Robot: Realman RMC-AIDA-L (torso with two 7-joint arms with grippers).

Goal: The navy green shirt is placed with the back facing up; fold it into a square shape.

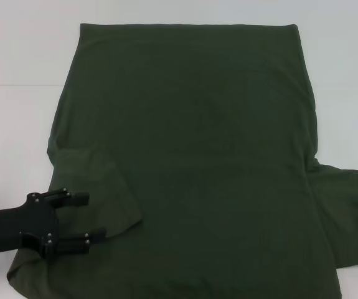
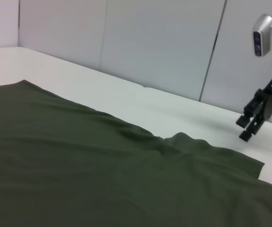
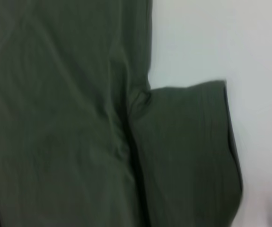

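The dark green shirt (image 1: 191,162) is laid flat on the white bench (image 1: 17,124), taking up most of the head view. Its straight far edge is seen near the top of that view, and the near part runs off the bottom edge. No print is seen on the fabric; only soft creases are noted.

The sleeve on the robot's left (image 1: 98,193) is seen folded inward, lying on the body of the shirt, with its hem edge running diagonally. The sleeve on the robot's right (image 1: 347,218) is spread outward flat on the bench, right up against the body panel.

The left end effector (image 1: 82,218) is positioned low over the left sleeve area, near the lower left corner of the shirt. Its 2 black fingers (image 1: 73,198) are held apart, pointing toward the shirt's middle. No fabric is seen clamped between them. Whether the fingers touch the cloth cannot be told.

The right end effector (image 2: 249,125) is picked out only in the left wrist view, beyond the far side of the shirt, above bare bench beside the spread sleeve. Its fingers are apart. In the head view only a small dark part is noted at the right edge.

In the right wrist view the spread sleeve (image 3: 188,151) and the side seam are looked down on from above, with bare bench beside them.
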